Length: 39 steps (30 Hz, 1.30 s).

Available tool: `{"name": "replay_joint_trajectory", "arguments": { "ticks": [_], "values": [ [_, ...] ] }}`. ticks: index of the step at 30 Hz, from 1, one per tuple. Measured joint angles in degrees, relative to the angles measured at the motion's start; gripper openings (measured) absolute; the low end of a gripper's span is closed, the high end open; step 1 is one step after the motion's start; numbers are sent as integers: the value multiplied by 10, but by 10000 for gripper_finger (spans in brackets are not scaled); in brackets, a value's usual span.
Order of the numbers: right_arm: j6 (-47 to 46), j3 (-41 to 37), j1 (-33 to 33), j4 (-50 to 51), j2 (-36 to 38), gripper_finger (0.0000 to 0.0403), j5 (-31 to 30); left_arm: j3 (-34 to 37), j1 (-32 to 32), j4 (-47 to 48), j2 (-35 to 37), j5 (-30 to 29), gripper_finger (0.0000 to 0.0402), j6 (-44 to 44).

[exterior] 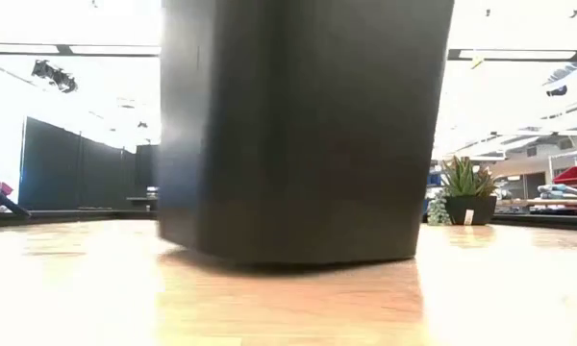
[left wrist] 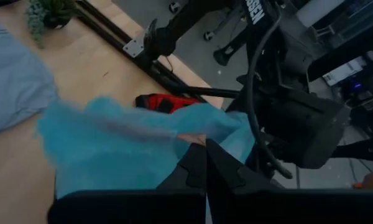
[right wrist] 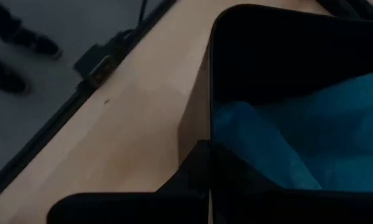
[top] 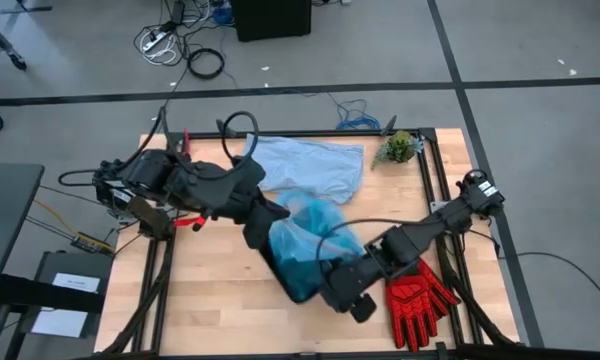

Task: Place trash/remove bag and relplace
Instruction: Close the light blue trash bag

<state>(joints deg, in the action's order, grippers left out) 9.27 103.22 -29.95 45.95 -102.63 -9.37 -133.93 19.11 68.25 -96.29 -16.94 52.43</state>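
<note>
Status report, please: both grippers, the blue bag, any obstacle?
Left gripper shut on cyan bag. Right gripper shut at black bin rim. Grey-blue cloth, red glove lie nearby, not blocking.

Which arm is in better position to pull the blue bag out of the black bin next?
Left, probably. The left gripper is shut on the bag; the right gripper is shut at the bin rim.

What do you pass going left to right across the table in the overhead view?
Left arm's tool, shut, at the cyan bag → right arm's tool, shut, by the black bin → red glove. Farther back: pale grey-blue cloth → small plant.
</note>
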Motion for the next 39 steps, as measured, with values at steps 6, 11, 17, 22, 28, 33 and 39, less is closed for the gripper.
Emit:
{"name": "replay_joint_trajectory", "arguments": {
  "ticks": [6,11,17,22,28,33,39],
  "values": [
    [-53,0,5,-21,0,41,87,0,11,40,0,30,0,20],
    [-88,0,5,-59,1,99,152,0,26,40,0,41,0,20],
    [-130,27,8,-107,5,161,189,-1,38,74,9,69,0,45],
    [-144,77,9,-139,6,183,318,-1,46,127,15,68,0,69],
    [-175,152,8,-195,7,183,402,-1,67,143,17,67,0,62],
    [-143,223,19,-193,7,172,336,-1,92,149,15,67,0,61],
    [6,251,63,-129,7,152,126,0,126,177,10,62,0,63]
  ]
}}
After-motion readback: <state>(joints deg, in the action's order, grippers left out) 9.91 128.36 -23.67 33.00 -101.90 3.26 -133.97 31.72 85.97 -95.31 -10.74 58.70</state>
